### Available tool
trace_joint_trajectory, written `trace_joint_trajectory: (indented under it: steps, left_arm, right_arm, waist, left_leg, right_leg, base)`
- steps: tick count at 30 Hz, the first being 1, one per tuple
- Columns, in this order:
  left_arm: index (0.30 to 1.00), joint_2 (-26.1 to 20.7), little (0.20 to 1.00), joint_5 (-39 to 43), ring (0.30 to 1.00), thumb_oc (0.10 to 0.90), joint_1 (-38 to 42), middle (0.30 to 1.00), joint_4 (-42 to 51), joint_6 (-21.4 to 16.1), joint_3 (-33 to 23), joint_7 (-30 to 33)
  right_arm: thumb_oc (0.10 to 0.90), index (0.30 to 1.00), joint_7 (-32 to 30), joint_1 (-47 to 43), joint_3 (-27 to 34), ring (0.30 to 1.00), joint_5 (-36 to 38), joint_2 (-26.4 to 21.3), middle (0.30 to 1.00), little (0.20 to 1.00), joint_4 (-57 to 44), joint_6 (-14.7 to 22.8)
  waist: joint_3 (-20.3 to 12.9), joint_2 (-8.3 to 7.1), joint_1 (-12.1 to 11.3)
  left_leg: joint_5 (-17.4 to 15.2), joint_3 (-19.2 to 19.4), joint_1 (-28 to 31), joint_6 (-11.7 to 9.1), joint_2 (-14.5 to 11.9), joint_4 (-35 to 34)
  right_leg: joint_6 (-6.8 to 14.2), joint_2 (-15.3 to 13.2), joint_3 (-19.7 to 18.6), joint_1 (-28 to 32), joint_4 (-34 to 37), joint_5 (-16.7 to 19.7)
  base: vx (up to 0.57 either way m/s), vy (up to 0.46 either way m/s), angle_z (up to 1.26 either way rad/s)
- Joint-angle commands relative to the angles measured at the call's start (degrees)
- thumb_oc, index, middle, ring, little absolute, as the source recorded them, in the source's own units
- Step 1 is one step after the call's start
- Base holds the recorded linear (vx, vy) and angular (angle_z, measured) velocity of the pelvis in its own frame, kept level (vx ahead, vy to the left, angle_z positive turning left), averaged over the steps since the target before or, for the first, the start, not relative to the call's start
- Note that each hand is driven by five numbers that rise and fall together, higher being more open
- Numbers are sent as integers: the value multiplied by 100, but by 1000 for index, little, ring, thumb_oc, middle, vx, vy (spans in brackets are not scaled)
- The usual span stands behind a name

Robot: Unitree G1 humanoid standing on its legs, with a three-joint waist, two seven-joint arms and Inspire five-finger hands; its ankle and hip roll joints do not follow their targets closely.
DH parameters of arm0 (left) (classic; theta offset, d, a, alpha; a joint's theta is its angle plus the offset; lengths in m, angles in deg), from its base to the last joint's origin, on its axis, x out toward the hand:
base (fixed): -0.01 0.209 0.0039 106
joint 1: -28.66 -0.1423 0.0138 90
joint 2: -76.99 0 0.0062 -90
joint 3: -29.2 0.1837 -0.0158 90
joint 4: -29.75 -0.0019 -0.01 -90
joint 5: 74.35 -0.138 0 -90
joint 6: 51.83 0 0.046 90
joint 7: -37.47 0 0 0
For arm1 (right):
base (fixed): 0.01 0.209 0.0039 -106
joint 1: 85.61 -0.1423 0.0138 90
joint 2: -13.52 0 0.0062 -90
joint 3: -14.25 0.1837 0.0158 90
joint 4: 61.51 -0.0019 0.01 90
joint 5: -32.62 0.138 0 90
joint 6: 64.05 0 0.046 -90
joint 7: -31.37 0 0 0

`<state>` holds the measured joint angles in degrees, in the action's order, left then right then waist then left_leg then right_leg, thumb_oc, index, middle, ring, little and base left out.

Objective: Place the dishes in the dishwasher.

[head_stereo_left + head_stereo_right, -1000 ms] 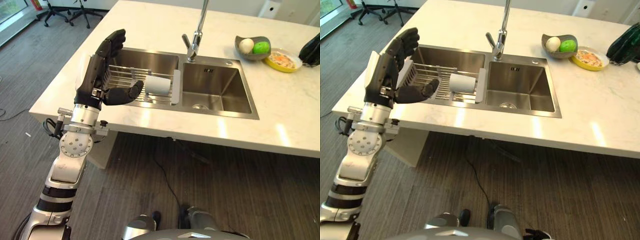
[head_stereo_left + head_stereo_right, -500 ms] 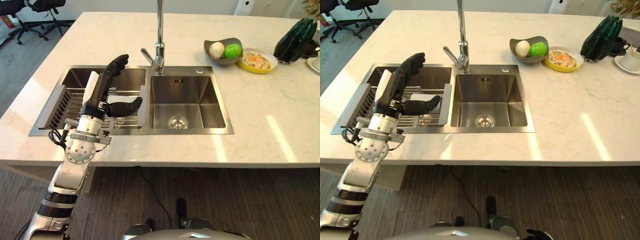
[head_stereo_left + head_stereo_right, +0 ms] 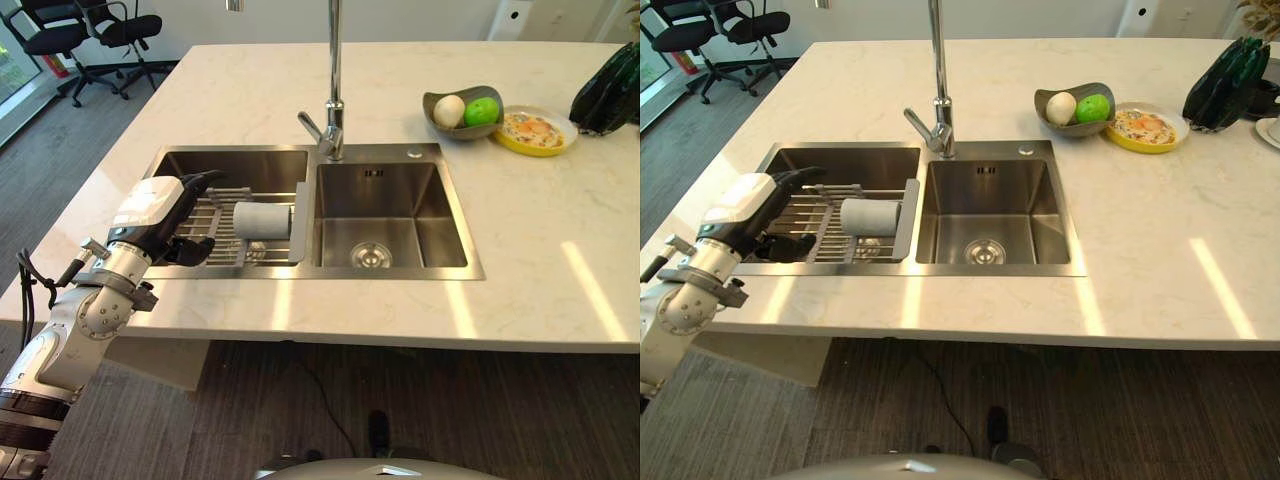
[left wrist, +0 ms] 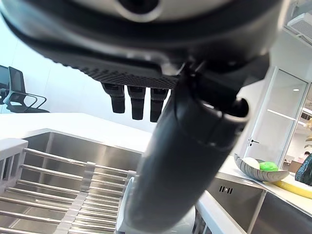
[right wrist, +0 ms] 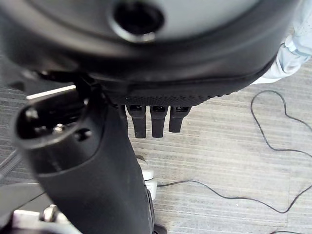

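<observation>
Left hand (image 3: pixel 160 222) at the left of the frame, reaching over the near rim of the left sink basin (image 3: pixel 240 170), fingers straight and relaxed above the rack (image 3: pixel 215 225), holding nothing. Fingertips close above the rack's bars; contact cannot be told. White cup (image 3: pixel 262 220) lying on its side on the rack, just right of the fingertips, apart from them. Rack across the left basin, its grey end plate (image 3: pixel 298 222) against the divider to the right basin (image 3: pixel 385 215). Faucet (image 3: pixel 331 110) upright behind the divider, centre top of the frame.

Upper right on the counter (image 3: pixel 540 230): grey bowl (image 3: pixel 462 112) with a white ball and a green ball, touching a yellow plate (image 3: pixel 535 132) of food just to its right. Dark green thing (image 3: pixel 606 95) at the right edge, beside the plate. Office chairs (image 3: pixel 85 35) on the floor, upper left corner.

Right hand (image 5: pixel 146 117) in its wrist view over grey floor, fingers straight, empty.

Left wrist view: fingers (image 4: pixel 134 100) straight over the rack bars (image 4: pixel 44 190), bowl (image 4: pixel 253 168) far off at the right.
</observation>
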<state>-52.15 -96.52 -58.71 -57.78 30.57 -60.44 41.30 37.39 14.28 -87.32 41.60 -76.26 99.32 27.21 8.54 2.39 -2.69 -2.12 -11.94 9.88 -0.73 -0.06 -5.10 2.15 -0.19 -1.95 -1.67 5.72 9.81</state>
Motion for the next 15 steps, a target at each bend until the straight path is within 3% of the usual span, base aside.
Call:
trace_joint_trajectory:
  steps: [1,15]
  left_arm:
    - [900,-318,900,-425,900,800,839,900,3,-166,-273,568]
    - [900,-123,900,-531,900,800,1721,900,-1014,-60,818,733]
  right_arm:
    - [800,900,21,198,-243,900,-143,65,900,900,-118,55]
    - [800,900,-128,297,-99,900,-39,-12,900,900,210,42]
  waist:
    - [-97,-314,177]
    - [-71,-209,387]
  left_leg:
    - [-123,-43,-234,-8,275,10]
    - [-163,140,-207,27,286,10]
  right_leg:
    - [610,-131,-87,464,-88,-826]
    - [639,-135,-274,469,-77,-811]
  base:
    - [0,0,0]
    - [8,14,-5]
